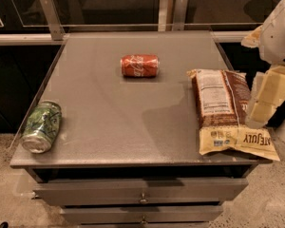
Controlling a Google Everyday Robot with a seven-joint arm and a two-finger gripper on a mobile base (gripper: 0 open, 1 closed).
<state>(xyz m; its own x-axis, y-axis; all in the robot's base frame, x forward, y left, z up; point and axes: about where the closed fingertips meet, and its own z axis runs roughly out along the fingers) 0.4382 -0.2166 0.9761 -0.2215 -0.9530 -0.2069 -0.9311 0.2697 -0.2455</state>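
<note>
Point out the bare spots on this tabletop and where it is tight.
Widest bare patch: the middle and front of the tabletop, between the green can at the left edge and the snack bag. Also bare: the back left corner beside the red can. Crowded: the right edge, where the gripper hangs at the bag.

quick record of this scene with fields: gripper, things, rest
gripper: cream two-finger gripper at the table's right edge, overlapping the bag's right side in view; contact unclear
things: nearest is the brown and cream plastic snack bag, lying flat on the right
rest: red metal soda can on its side mid-table; green metal can on its side at the front left edge; grey cabinet top; drawers below
</note>
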